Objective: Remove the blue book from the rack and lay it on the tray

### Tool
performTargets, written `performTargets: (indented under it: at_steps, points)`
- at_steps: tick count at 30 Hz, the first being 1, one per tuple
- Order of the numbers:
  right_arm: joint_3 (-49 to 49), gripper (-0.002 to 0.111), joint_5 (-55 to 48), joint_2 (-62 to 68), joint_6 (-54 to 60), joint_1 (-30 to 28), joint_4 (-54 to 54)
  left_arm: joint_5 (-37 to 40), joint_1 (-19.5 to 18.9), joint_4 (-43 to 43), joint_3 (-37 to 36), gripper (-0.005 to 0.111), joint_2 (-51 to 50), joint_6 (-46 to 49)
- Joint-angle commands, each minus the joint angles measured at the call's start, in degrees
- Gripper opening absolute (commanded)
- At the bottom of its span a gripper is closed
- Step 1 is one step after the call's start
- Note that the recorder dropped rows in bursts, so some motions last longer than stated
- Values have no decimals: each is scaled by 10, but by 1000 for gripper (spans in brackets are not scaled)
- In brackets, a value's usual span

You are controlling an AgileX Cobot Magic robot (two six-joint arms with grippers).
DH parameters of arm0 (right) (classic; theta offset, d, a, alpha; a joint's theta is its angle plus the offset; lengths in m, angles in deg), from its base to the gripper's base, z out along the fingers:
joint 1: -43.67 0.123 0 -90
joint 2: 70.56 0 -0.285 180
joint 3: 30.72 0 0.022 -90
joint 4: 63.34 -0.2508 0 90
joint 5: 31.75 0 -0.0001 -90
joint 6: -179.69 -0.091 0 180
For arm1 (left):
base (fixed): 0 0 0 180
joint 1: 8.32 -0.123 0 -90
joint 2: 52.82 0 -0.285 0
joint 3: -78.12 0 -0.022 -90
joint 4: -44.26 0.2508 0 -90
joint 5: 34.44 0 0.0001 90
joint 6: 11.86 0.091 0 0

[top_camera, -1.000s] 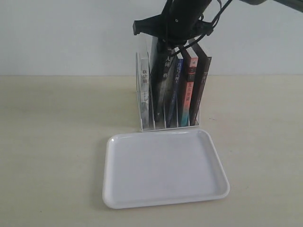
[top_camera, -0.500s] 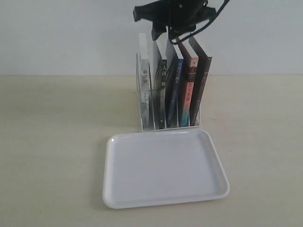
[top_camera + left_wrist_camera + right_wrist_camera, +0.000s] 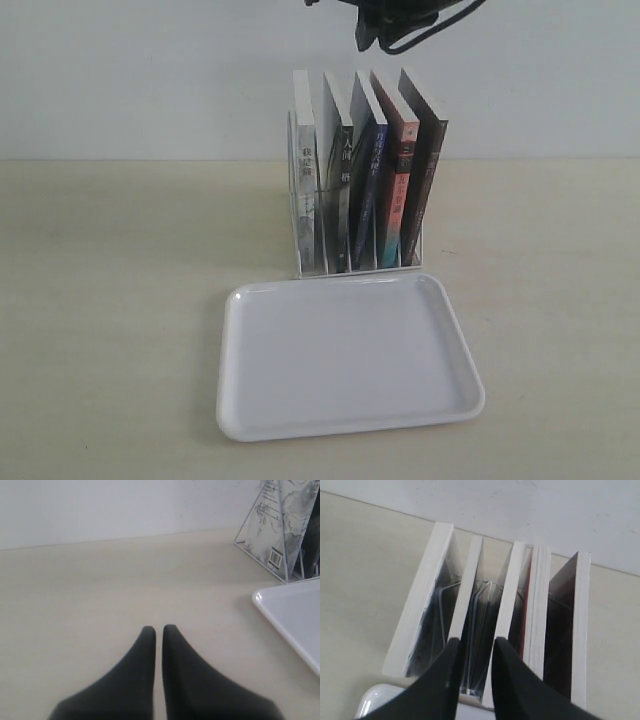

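The white wire rack (image 3: 297, 245) holds several upright books. The blue book (image 3: 367, 190) stands third from the left, its narrow dark blue spine facing the tray (image 3: 350, 425), which lies bare in front of the rack. My right gripper (image 3: 476, 647) hovers above the book tops, open, with nothing between its fingers. The gap between them lies over the slot beside the blue book's page edge (image 3: 512, 590). In the exterior view only its dark lower part (image 3: 390, 25) shows at the top edge. My left gripper (image 3: 158, 630) is shut and empty above bare table, left of the tray's corner (image 3: 295, 615).
A white book (image 3: 303, 170) and a grey-black one (image 3: 340, 180) stand left of the blue book. A red-and-teal-spined book (image 3: 397, 190) and a black-spined one (image 3: 425, 180) stand right of it. A pale wall rises behind the rack.
My right gripper has risen from among the book tops to above them, taking no book with it. The books still lean in their slots. The left gripper has not moved.
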Motion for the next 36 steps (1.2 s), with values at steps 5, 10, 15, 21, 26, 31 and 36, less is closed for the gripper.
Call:
performTargets:
  at_steps: [5, 10, 15, 21, 26, 31, 36]
  points:
    - [2, 39, -32, 25, 5, -37, -18, -9, 0, 0, 2, 5, 2, -4]
    - [2, 39, -29, 36, 12, -42, -36, -9, 0, 0, 2, 5, 2, -4]
    - [2, 39, -9, 37, 25, -42, -79, -9, 0, 0, 2, 5, 2, -4]
    - [2, 39, -20, 54, 27, -42, -81, -9, 0, 0, 2, 5, 2, -4]
    - [2, 39, -20, 69, 35, -42, -91, -9, 0, 0, 2, 5, 2, -4]
    - [2, 39, -20, 78, 35, -42, -89, -9, 0, 0, 2, 5, 2, -4]
    - [2, 39, -19, 89, 35, -42, -89, -9, 0, 0, 2, 5, 2, -4]
